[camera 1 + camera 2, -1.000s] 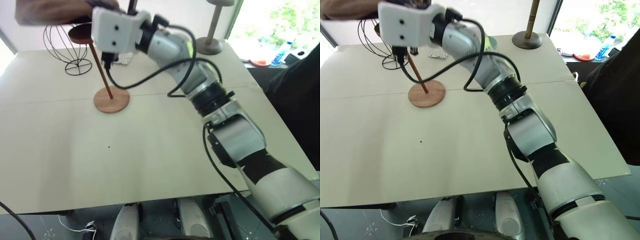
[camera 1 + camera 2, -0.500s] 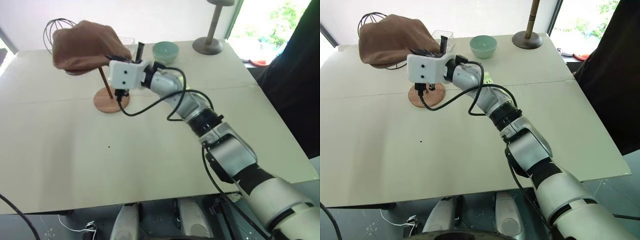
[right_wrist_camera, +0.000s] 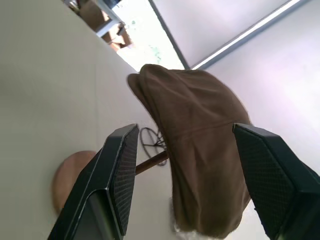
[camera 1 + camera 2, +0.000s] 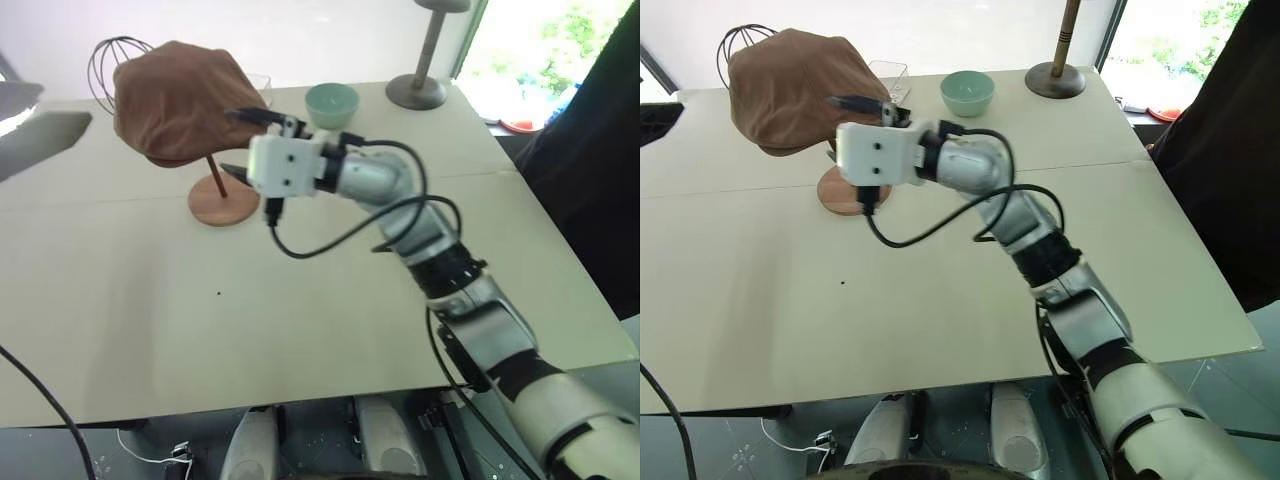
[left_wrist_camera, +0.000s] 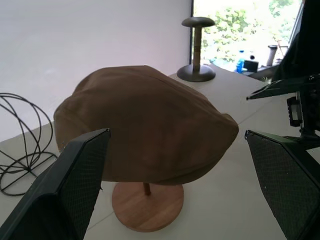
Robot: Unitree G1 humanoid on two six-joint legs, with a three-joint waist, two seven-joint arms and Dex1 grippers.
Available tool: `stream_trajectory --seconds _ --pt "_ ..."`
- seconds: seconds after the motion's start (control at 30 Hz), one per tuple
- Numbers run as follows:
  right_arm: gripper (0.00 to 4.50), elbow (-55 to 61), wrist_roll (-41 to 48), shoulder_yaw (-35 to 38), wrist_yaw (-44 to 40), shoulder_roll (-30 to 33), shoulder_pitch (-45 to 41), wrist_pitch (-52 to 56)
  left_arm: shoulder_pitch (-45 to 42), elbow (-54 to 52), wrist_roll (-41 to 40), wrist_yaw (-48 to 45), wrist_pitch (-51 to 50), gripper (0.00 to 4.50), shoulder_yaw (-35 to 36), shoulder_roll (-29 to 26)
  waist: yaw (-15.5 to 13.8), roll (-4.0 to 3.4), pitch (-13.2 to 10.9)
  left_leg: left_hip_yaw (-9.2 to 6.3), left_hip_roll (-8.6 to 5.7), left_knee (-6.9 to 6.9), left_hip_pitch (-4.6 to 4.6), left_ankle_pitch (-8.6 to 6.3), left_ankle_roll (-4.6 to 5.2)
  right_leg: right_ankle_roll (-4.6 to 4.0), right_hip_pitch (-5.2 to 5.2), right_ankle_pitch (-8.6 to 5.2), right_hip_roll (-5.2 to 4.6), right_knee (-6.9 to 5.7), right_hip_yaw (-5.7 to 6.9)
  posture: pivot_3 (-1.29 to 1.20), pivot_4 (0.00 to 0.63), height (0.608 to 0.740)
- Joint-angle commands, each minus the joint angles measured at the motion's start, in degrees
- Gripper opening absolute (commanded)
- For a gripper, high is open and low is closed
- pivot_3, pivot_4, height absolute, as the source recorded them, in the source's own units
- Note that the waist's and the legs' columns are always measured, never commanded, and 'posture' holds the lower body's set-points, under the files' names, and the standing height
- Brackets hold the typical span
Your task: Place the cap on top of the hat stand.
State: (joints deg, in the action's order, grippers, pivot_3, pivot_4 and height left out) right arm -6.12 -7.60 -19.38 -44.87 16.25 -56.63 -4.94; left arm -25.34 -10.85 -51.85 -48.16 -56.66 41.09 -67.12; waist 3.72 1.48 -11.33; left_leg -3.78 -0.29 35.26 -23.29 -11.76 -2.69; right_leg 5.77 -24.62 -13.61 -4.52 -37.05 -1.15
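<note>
Cap (image 5: 145, 125) hides stand's top disc.

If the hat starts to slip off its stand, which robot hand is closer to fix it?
Probably the right hand. It sits open right beside the cap, which rests on the hat stand. The left hand is open and faces the cap too, but looks farther back.

Bright daylight from blown-out window (image 4: 560, 60) at far right; soft shadows on table (image 4: 300, 320), right arm motion-blurred in head views.
</note>
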Motion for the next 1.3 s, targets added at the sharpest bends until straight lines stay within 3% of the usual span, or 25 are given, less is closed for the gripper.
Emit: stream_trajectory --seconds 0.03,0.2,0.3,0.43,0.67,1.03,1.3 --pt "3.05 10.3 8.9 4.4 -7.6 4.5 1.5 9.7 -0.9 -2.0 0.3 -1.7 2.5 4.50 -0.7 -2.3 0.0 0.00 0.0 0.01 0.00 0.00 0.01 0.00 0.00 0.00 0.00 0.00 0.00 0.00 0.00 0.00 0.150 0.740" --pt "3.05 12.5 27.8 16.8 -17.7 18.9 -4.7 41.6 2.2 -5.1 7.4 -7.3 10.2 4.50 -6.5 -6.7 -0.2 -0.07 -0.1 0.05 0.01 0.01 0.01 0.00 0.01 -0.03 0.00 -0.02 -0.01 0.02 -0.02 0.00 0.150 0.740" --pt "4.43 10.0 36.1 19.3 -24.0 26.6 -10.0 56.6 3.9 -6.3 12.6 -10.1 17.0 4.50 -10.4 -8.4 -0.3 -0.17 -0.1 0.15 0.01 -0.04 0.02 0.00 0.01 -0.25 -0.04 -0.14 -0.04 0.07 -0.05 0.00 0.150 0.740" --pt "4.48 5.7 42.6 21.4 -27.0 31.1 -15.9 67.3 2.8 -5.8 23.4 -10.0 29.7 4.50 -18.2 -9.5 -0.1 -0.16 -0.1 0.15 0.08 -0.11 0.05 -0.03 0.05 -0.48 -0.05 -0.29 0.02 0.09 0.00 0.00 0.150 0.740" --pt "4.48 -0.7 43.1 20.2 -28.9 35.2 -19.7 69.6 -6.6 -4.1 34.2 -3.2 38.7 4.50 -28.7 -4.4 -0.7 -0.17 -0.1 0.30 0.06 0.00 -0.08 -0.03 0.05 -0.43 -0.11 -0.27 -0.04 0.17 -0.07 0.00 0.150 0.740" --pt "4.48 -6.8 40.1 18.4 -28.5 36.1 -23.7 66.7 -5.5 -11.0 37.7 -2.9 34.8 4.50 -31.8 -1.4 -1.1 -0.15 -0.2 0.32 0.06 -0.02 -0.16 -0.03 0.06 -0.20 -0.28 -0.18 -0.02 0.07 -0.08 0.00 0.150 0.740" --pt "4.48 -7.4 41.0 19.6 -29.0 36.0 -24.5 67.1 -4.4 -12.7 48.2 1.6 37.9 4.50 -36.9 0.7 -1.2 -0.15 -0.2 0.31 0.06 -0.01 -0.15 -0.03 0.06 -0.19 -0.27 -0.18 -0.02 0.04 -0.08 0.00 0.150 0.740"
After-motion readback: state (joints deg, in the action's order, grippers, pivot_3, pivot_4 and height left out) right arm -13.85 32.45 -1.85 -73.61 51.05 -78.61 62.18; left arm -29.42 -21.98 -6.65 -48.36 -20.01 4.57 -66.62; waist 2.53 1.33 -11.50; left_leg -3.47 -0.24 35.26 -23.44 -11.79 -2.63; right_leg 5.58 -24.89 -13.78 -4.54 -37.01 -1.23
